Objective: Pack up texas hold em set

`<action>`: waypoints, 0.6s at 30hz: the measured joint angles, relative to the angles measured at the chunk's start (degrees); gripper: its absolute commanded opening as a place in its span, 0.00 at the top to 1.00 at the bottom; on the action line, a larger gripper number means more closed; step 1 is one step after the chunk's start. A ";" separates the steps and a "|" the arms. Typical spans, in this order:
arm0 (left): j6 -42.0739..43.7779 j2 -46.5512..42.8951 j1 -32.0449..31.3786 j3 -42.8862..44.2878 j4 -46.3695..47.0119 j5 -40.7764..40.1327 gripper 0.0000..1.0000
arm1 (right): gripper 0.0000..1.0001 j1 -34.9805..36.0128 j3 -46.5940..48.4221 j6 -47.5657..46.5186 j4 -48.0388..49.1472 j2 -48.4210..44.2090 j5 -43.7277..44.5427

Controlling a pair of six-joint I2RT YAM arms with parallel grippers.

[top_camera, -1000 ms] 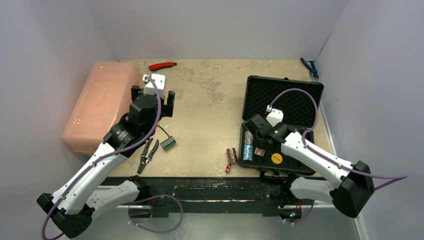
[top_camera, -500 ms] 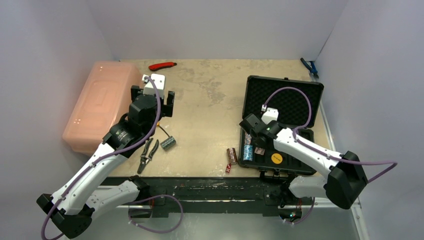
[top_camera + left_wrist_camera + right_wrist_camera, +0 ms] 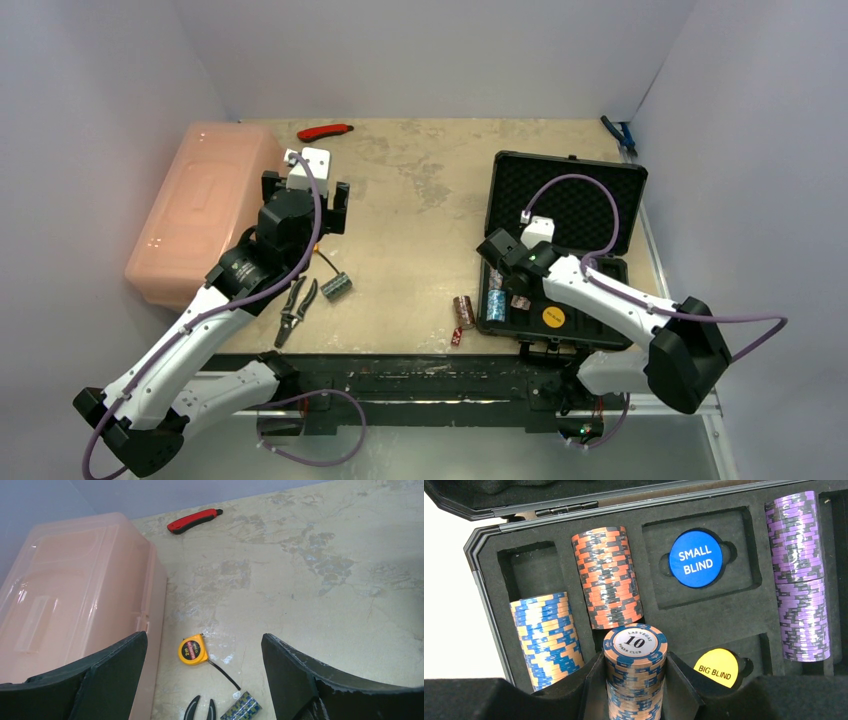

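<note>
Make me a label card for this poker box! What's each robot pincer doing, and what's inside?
Right pincer: shut on blue-and-tan poker chip stack marked 10, over the black foam-lined case
Left pincer: open, empty, above the table
In case: orange-and-grey chip stack, purple chip stack, blue SMALL BLIND disc, yellow BIG BLIND disc
Outside case: small dark chip stack on the table beside it
</note>
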 measured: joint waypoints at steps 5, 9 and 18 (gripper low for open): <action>0.00 0.00 0.00 0.00 0.02 0.00 0.16 | 0.95 0.00 0.00 0.00 -0.02 0.22 0.52; 0.00 0.00 0.00 0.00 0.00 0.00 0.16 | 0.77 0.00 0.00 -0.02 0.00 0.44 0.57; 0.00 0.00 0.00 0.00 0.02 0.00 0.16 | 0.53 0.00 0.00 -1.40 0.76 0.24 -0.24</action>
